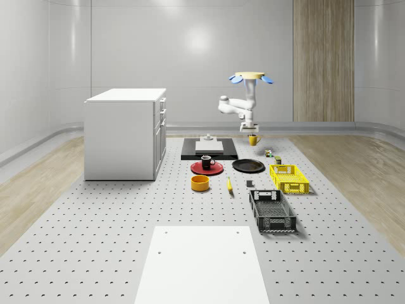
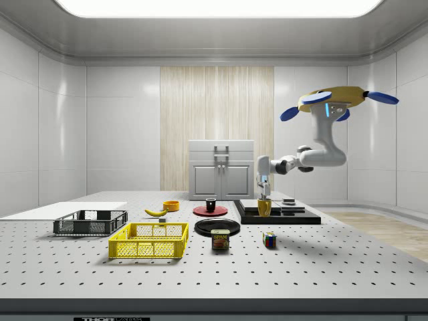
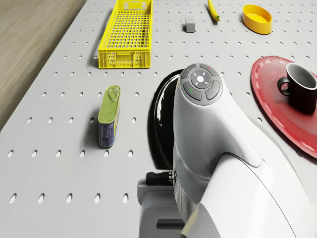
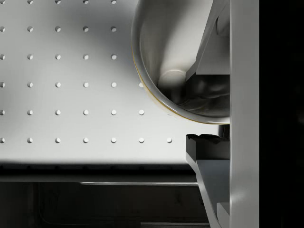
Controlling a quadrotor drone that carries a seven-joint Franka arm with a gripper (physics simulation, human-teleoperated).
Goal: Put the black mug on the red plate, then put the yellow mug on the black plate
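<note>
In the whole-scene view the drone (image 1: pixel 252 78) hovers above the far side of the perforated table (image 1: pixel 95 228), beyond the plates. Its arm (image 1: pixel 239 106) hangs down, and the gripper (image 1: pixel 249 129) sits at the rim of the yellow mug (image 1: pixel 253 140), which appears lifted just clear of the table. The black plate (image 1: pixel 248 166) lies at about six o'clock from that mug, nearer the camera. At nine o'clock from the black plate is the red plate (image 1: pixel 207 168), with the black mug (image 1: pixel 206 161) standing upright on it.

In the side view the drone (image 2: pixel 336 100) hovers high at the picture's right, and the gripper (image 2: pixel 263 194) reaches straight down onto the yellow mug (image 2: pixel 264 207), in front of a dark slab (image 2: pixel 277 216). The black mug (image 2: pixel 210 205) rests on the red plate (image 2: pixel 210 211); the black plate (image 2: pixel 217 227) lies nearer the camera.

In the drone view the arm (image 3: pixel 218 148) covers much of the black plate (image 3: pixel 158 119). The black mug (image 3: pixel 300 88) stands on the red plate (image 3: pixel 270 94).

In the wrist view the fingers (image 4: pixel 204 145) are closed on the yellow mug's (image 4: pixel 161 52) wall, one inside and one outside the rim.
</note>
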